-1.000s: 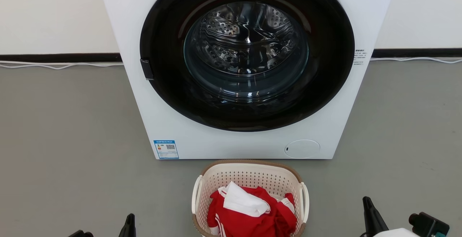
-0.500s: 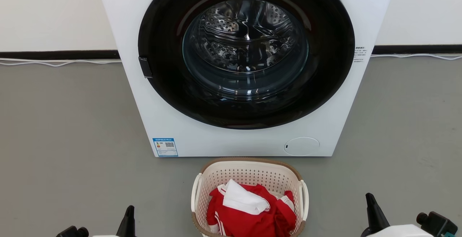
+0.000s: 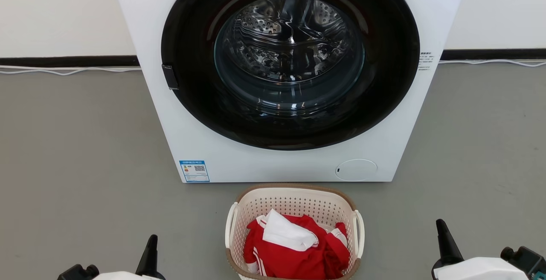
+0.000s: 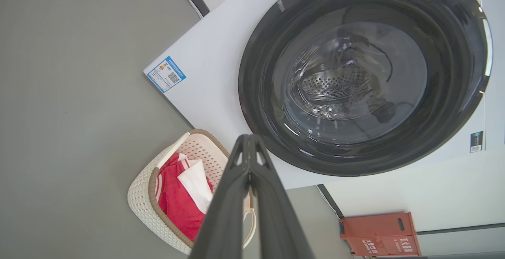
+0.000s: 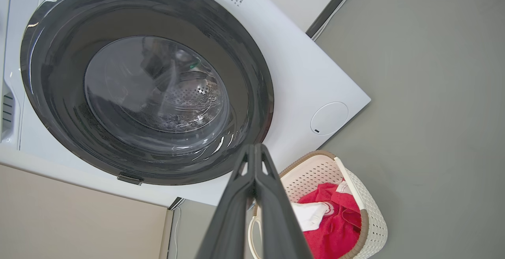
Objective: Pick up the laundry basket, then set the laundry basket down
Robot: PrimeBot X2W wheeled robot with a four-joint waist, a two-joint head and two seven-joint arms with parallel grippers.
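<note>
Bright, even light; reflections on door glass; sharp focus

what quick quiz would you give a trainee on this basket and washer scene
1. True or false: the basket stands on the floor in front of the washer.
2. What lies in the basket? A) red and white clothes B) blue towels C) nothing
3. Fill in: the left gripper and right gripper are both ___ and hold nothing.
Key: 1 true; 2 A; 3 shut.
</note>
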